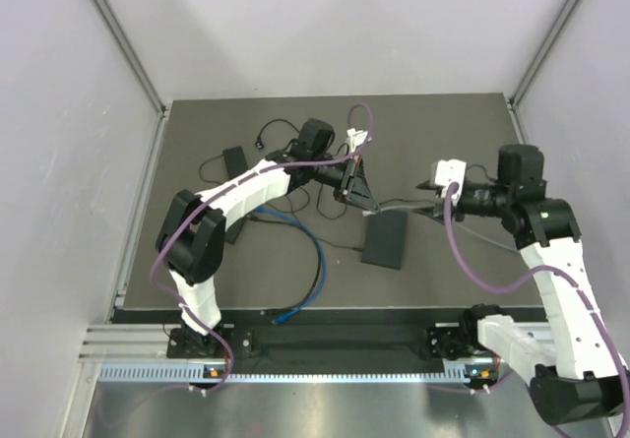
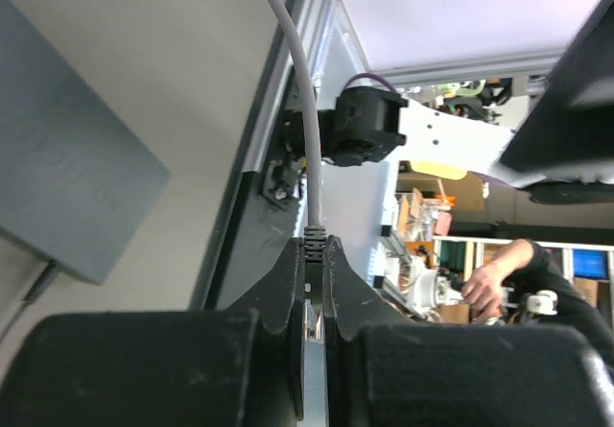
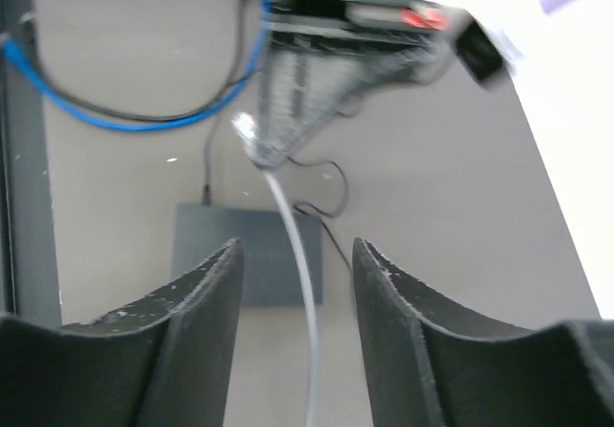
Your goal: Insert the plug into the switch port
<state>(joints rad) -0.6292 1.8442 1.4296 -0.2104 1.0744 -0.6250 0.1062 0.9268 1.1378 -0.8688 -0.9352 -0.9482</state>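
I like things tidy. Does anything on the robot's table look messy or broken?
Nothing looks broken or spilled. Only the wires are messy: a blue cable loops across the mat and thin black wires tangle at the back. The left fingers pinch the plug neatly.

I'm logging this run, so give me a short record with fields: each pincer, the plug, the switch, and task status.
left pincer: shut on the plug
right pincer: open, with the grey cable passing between its fingers, ungripped
switch: lying flat on the table, between the two arms
blue cable: loose on the table, left of the switch
status: plug held above the table, not yet in a port
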